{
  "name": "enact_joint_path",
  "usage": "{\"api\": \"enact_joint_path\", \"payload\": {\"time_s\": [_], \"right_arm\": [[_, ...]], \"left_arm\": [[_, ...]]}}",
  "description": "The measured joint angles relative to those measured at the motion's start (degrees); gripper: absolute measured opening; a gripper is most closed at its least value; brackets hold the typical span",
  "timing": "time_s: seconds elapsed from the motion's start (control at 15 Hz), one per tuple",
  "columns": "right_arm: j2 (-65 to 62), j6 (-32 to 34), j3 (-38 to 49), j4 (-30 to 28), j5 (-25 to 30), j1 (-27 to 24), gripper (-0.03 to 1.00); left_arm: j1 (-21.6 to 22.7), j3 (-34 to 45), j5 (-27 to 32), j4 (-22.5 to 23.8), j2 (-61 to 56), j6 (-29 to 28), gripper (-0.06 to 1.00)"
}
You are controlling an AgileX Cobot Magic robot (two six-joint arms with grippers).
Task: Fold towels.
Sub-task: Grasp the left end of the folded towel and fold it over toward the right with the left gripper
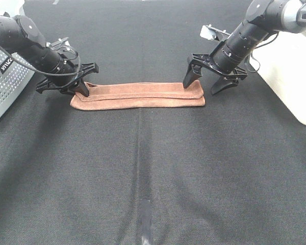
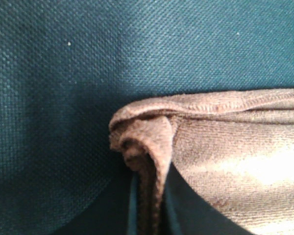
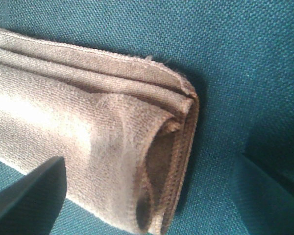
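The black table [image 1: 143, 173] carried the brown towel [image 1: 137, 95], folded into a long strip spanning from one gripper to the other. The left gripper [image 1: 84, 92] was clamped on one end, and the right gripper [image 1: 200, 89] stood spread astride the other.

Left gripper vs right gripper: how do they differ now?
1. Left gripper has near-closed fingers pinching a ridge of the towel; right gripper is wide open, holding nothing.
2. Left gripper sits at the towel's left end; right gripper straddles its right end.
Shared: both are low at the folded towel's ends.
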Motion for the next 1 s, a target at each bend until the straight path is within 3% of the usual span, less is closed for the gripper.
{"api": "enact_joint_path", "payload": {"time_s": [0.47,0.67,0.8,1.0], "right_arm": [[-5.6,0.3,0.0,0.0,0.6,0.0,0.85],[-7.0,0.3,0.0,0.0,1.4,0.0,0.85],[-8.7,0.3,0.0,0.1,1.5,0.0,0.85],[-9.8,0.3,0.0,0.5,2.8,0.0,0.85]], "left_arm": [[3.8,-9.7,15.5,10.9,-5.2,-0.7,0.07],[2.1,-14.3,19.2,10.9,-6.0,-1.8,0.07],[-2.3,-17.5,20.6,8.4,-6.0,-4.2,0.07],[-8.4,-17.6,16.5,3.0,-5.5,-6.5,0.07]]}}
